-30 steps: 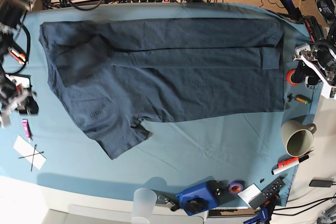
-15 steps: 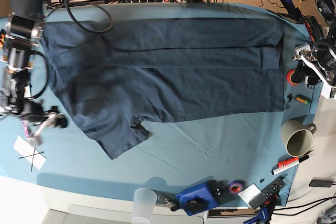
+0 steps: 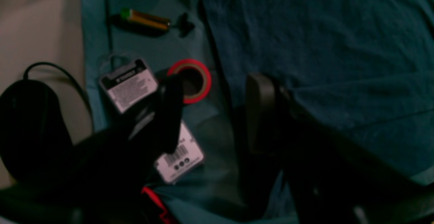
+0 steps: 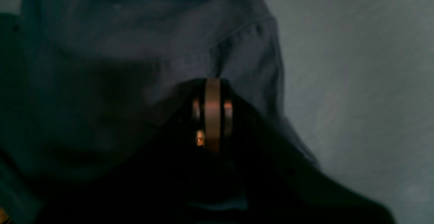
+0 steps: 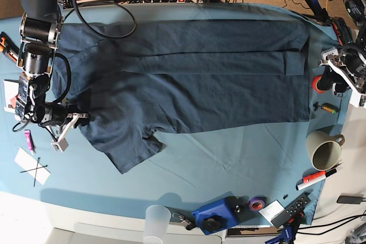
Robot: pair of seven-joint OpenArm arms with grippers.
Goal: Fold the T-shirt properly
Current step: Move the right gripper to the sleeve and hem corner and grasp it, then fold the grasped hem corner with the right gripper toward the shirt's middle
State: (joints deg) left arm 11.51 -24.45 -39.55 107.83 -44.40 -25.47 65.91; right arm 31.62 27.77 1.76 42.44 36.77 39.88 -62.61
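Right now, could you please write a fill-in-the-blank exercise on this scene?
The dark navy cotton T-shirt lies on a teal-blue ____.
The black gripper at the T-shirt's edge is the robot's ____ one.
The jaws of the black left gripper stand ____.
The ring-shaped tape roll below it has a ____ rim.

Missing words: cloth; right; open; red.

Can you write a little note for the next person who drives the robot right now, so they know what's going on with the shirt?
Right gripper: shut, low at the shirt's side edge near the sleeve that sticks out; I can't tell whether it has pinched cloth.
Left gripper: open, holding nothing, by the shirt's opposite side.
Dark navy-blue cotton T-shirt: spread on the lighter teal-blue cloth.
Done: one long strip seems folded over along the far side.
Left: the sleeve still pokes out toward the near side; tuck it in, then probably fold smaller and smooth.
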